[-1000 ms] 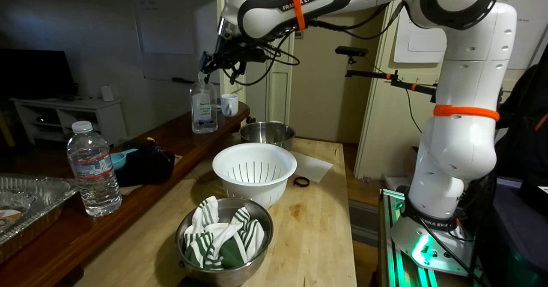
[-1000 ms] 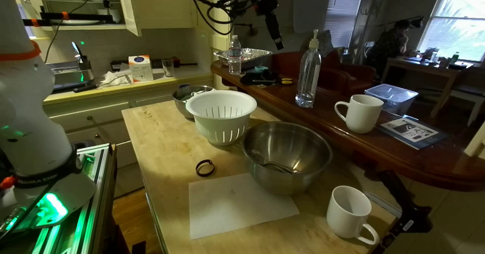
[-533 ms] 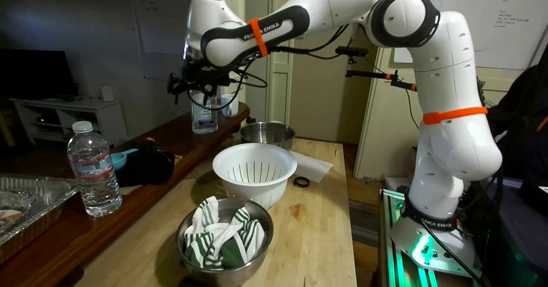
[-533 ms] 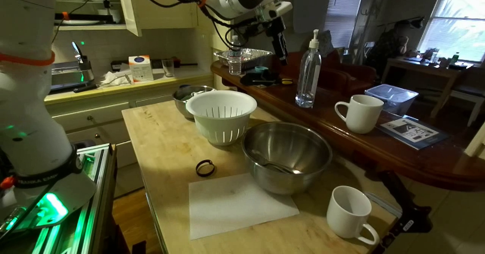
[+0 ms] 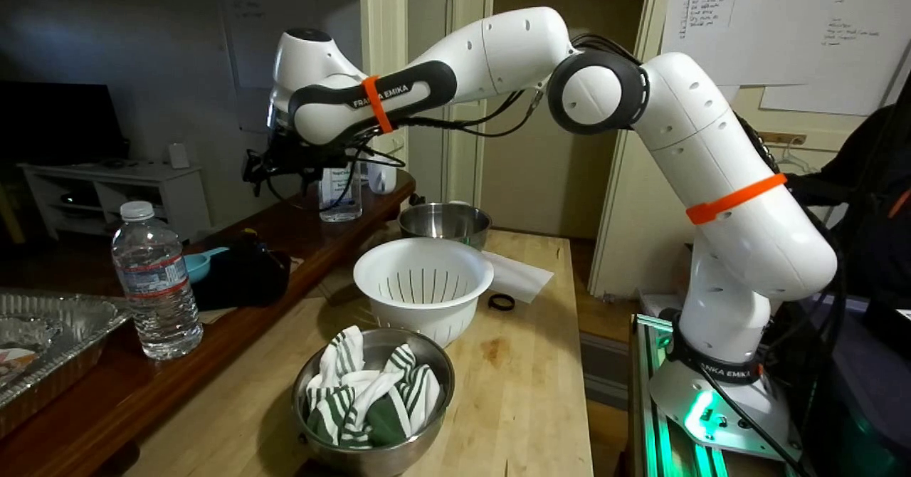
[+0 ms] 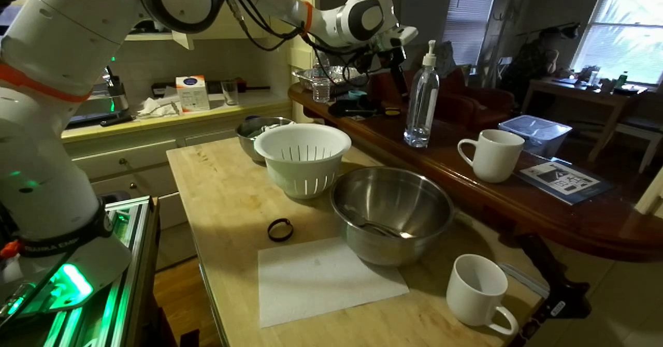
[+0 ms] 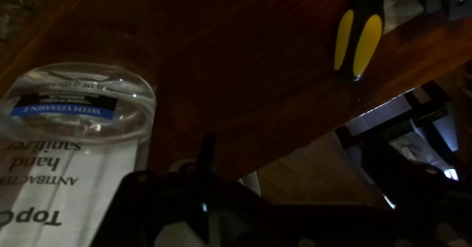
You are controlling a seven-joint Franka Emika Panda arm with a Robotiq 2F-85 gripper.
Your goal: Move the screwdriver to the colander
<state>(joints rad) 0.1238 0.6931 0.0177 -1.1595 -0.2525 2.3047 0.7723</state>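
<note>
The screwdriver [image 6: 392, 112], with a black and yellow handle, lies on the dark wooden ledge beside a black object. Its handle shows in the wrist view [image 7: 368, 46] at the upper right; its shaft is out of that view. Only a small yellow bit [image 5: 249, 232] shows in an exterior view. The white colander [image 5: 420, 313] stands on the light wooden table, also seen in an exterior view [image 6: 298, 173]; it looks empty. My gripper [image 5: 280, 186] is open and empty above the ledge, near the sanitizer bottle. Its fingers spread apart in the wrist view [image 7: 291, 155]; it also shows in an exterior view [image 6: 402, 91].
A tall sanitizer bottle [image 6: 420, 109] stands on the ledge close to my gripper, large in the wrist view [image 7: 73, 158]. A water bottle [image 5: 156, 285], foil tray [image 5: 78, 342] and white mug [image 6: 494, 155] share the ledge. Steel bowls [image 5: 448, 384] [image 6: 399, 248] flank the colander.
The arm has reached out and come down toward the ledge, passing in front of the sanitizer bottle in an exterior view. The screwdriver and colander have not moved. The gripper stays open.
</note>
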